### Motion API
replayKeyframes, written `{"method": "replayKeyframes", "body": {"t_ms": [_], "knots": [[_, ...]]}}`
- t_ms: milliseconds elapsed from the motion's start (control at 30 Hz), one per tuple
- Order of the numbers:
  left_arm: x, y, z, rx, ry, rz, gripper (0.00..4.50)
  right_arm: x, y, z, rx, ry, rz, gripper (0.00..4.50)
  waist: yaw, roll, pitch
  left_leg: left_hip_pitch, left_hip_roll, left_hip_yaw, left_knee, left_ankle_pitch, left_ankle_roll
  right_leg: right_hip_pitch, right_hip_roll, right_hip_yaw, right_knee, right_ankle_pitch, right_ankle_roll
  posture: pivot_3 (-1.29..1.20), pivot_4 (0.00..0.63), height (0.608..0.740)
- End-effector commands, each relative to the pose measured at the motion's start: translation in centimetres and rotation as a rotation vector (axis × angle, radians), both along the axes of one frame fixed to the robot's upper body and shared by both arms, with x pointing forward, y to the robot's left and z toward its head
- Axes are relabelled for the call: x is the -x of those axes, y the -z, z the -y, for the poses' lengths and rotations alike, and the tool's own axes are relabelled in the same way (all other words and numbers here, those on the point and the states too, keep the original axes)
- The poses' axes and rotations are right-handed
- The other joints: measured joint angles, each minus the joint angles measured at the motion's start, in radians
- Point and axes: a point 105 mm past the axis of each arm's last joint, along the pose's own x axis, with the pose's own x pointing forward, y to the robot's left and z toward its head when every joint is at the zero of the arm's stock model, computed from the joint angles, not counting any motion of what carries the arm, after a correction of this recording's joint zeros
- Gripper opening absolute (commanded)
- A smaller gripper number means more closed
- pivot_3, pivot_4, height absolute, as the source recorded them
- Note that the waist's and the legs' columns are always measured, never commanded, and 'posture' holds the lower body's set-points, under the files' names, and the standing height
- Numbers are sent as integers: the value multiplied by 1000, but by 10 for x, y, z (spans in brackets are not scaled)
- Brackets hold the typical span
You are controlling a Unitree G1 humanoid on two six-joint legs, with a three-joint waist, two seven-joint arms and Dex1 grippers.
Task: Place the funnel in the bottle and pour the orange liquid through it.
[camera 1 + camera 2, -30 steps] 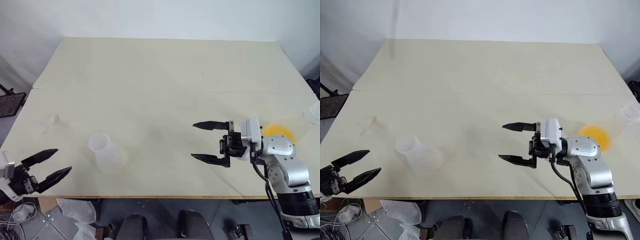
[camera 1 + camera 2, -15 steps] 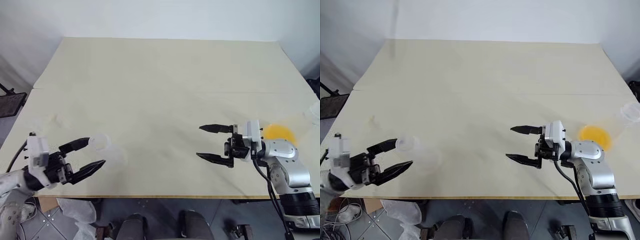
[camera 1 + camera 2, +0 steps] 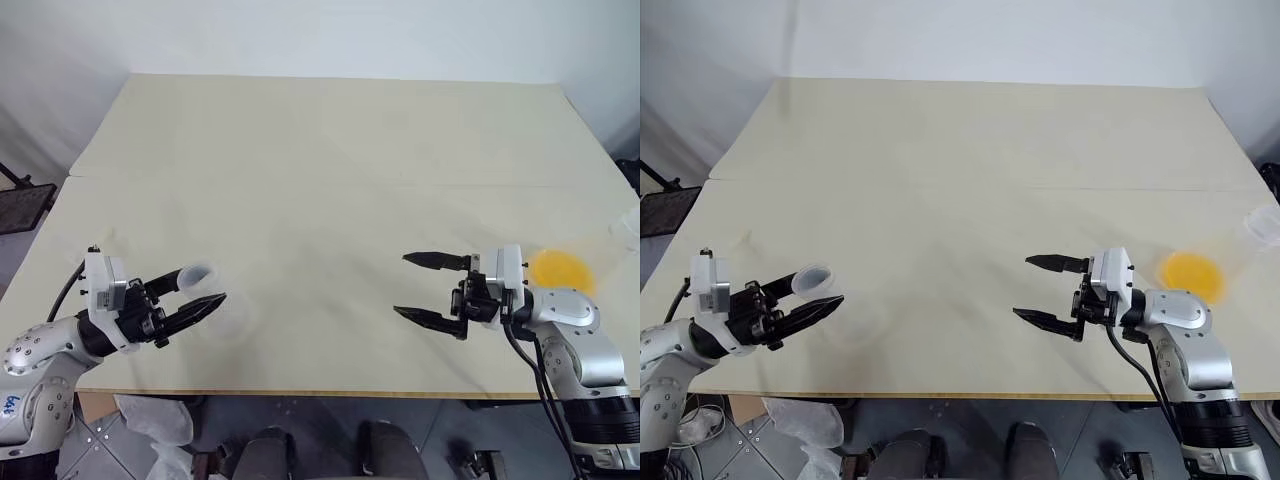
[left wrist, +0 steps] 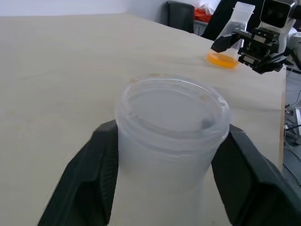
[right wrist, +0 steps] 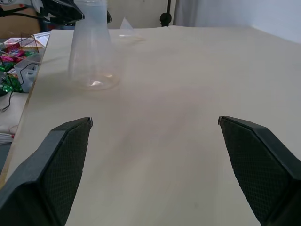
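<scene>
I'm closing my left claw (image 3: 200, 288) around the small whitish translucent plastic bottle (image 4: 169, 141) near the desk's (image 3: 330, 160) front-left edge; contact unclear. Right claw (image 3: 428, 289) is hanging open. Next, I judge: moving the bottle to the middle of the desk.

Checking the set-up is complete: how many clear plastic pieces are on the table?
3: the bottle gripped by the left hand, the funnel beyond it near the left edge, the cup of orange liquid by the right hand.
</scene>
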Motion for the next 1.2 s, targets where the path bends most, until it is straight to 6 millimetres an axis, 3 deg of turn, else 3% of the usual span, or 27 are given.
{"method": "replayKeyframes", "body": {"t_ms": [33,300,500,733,1133,1200], "knots": [[-1,-12,5,17,41,25,2436,5,-13,3,0,21,73,4500,0,0,0,0,0,0,0,0,0,0,0,0,0,0,0,0,150,740],[-34,-45,56,41,220,136,2436,18,-14,37,-3,231,92,4500,28,0,0,-2,-2,-3,1,0,0,0,0,-2,0,0,0,0,150,740],[-76,-46,125,-34,387,142,2436,41,-6,67,-23,427,56,4500,32,0,0,-5,-2,4,2,0,0,0,0,-6,0,0,0,0,150,740],[-87,-41,182,-94,560,191,2436,57,-3,69,-51,527,62,4500,14,-1,0,-4,-1,9,1,0,0,-2,0,-6,0,0,0,0,150,740],[-96,-29,200,-168,585,212,2436,57,-4,53,-95,532,76,4500,27,-1,0,-5,-1,9,3,0,0,-2,0,-5,-1,0,0,0,150,740],[-98,-29,199,-157,576,192,3156,57,-4,52,-98,531,77,4500,27,-1,0,-5,-1,9,3,0,0,-2,0,-5,0,0,0,0,150,740]]}}
